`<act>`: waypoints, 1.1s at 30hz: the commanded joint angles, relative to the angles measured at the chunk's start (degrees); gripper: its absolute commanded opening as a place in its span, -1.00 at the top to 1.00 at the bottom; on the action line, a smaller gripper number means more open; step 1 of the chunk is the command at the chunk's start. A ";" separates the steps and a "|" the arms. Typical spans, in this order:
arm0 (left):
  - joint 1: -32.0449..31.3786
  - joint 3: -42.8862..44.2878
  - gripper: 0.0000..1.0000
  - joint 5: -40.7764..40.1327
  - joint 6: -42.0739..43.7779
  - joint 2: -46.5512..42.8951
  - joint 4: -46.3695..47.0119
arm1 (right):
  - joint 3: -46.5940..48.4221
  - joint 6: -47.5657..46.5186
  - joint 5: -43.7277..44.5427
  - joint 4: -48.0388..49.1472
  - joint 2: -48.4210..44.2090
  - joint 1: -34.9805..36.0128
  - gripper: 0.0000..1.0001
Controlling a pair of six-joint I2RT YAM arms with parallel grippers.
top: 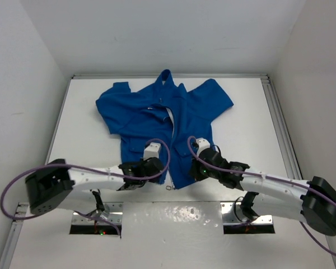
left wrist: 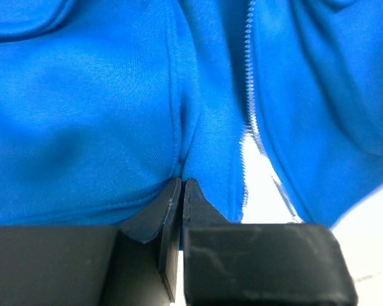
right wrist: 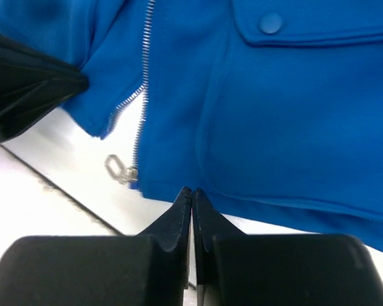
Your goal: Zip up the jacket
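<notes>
l+r jaws shut at jacket [top: 145,112] hem; zip [right wrist: 143,64] undone

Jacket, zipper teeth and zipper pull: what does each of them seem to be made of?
The jacket looks like soft matte cloth, perhaps cotton-like: it creases and shows stitched seams. The zipper teeth are pale and silvery, likely metal, possibly plastic. The zipper pull is a small glinting looped piece, apparently bare metal.

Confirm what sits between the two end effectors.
The jacket's open zipper bottom, its pull and a wedge of bare table; clearest in the right wrist view.
</notes>
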 commanded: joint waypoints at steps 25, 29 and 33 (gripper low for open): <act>-0.34 -17.83 1.00 -0.46 -9.26 -38.60 23.60 | -0.11 27.30 -11.67 37.15 7.71 0.46 -0.10; -0.43 -18.18 1.00 0.42 -8.91 -38.51 24.39 | -0.03 28.45 -12.98 39.53 9.20 0.47 -0.09; -0.34 -17.66 1.00 0.33 -7.85 -39.48 24.13 | 0.50 30.21 -14.04 39.88 11.31 0.38 -0.10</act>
